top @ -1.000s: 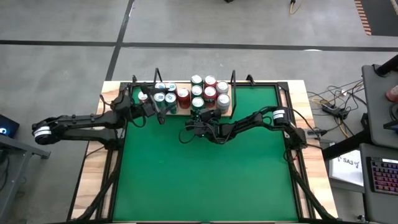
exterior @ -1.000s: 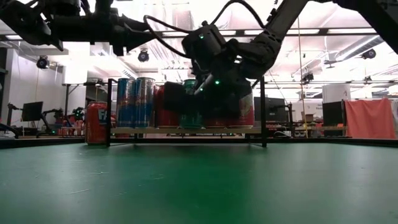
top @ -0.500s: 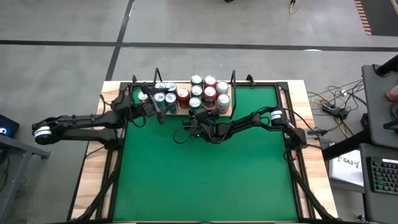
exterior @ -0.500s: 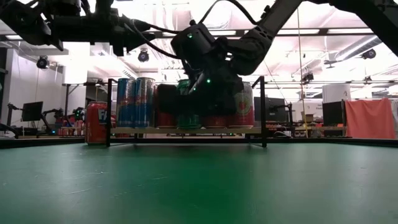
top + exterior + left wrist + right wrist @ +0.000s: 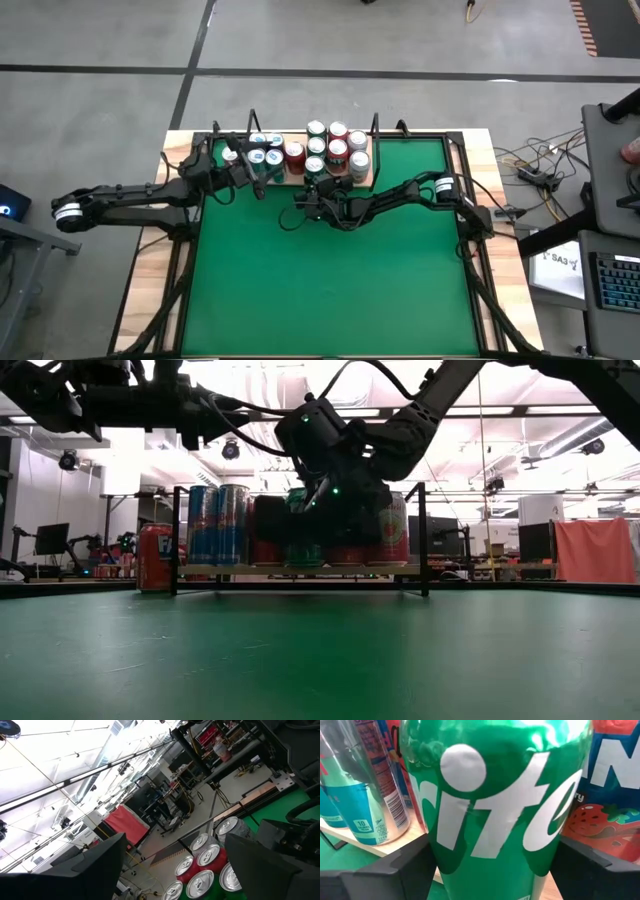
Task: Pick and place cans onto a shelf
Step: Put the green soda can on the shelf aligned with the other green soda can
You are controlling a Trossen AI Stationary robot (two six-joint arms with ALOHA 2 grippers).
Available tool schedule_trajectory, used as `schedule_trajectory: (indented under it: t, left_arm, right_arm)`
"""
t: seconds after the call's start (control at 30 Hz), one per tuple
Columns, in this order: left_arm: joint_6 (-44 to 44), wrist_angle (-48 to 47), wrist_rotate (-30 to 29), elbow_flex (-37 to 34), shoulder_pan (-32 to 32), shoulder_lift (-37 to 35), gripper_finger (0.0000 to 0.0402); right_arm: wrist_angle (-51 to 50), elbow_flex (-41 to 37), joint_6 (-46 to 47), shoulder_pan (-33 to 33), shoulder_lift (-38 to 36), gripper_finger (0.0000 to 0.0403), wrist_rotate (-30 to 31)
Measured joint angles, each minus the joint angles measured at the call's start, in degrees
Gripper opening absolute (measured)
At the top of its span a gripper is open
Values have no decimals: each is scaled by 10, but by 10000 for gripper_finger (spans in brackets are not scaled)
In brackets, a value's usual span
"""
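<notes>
While standing upright on the shelf [image 5: 300, 571] at upper centre of the high view, crowding together as cans [image 5: 337, 147] in two clusters, silver tops facing up. Filling nearly all of the right wrist view with one green can [image 5: 495, 810], sitting on the light-wood board at the shelf's near edge, just beside a blue-and-silver can [image 5: 365, 795] and a red strawberry-printed can [image 5: 610, 795]. Flanking that green can with the right tool [image 5: 312, 192], dark fingers [image 5: 395, 870] spreading wide on either side of it, not visibly squeezing; touching or not being too close to call. Hanging above the left cluster with the left tool [image 5: 243, 172], fingers [image 5: 75, 865] gaping wide and holding nothing, looking down on red and silver tops. Standing alone at the left of the low view as one red can [image 5: 155, 557], just outside the shelf's black wire upright [image 5: 175, 540]. Carrying all this at its far edge, spreading green below as the counter [image 5: 330, 280], both dark arms reaching in from the left and right sides of the high view.
</notes>
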Motion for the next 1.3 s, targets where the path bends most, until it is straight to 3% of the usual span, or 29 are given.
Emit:
schedule_trajectory:
  t: [0.27, 1.3]
  left_arm:
    - [0, -2, 0, 0, 0, 0, 322]
    - [0, -8, 0, 0, 0, 1, 322]
  right_arm:
    - [-2, -1, -11, 0, -1, 353, -6]
    - [-2, -1, -75, -3, -41, 347, -5]
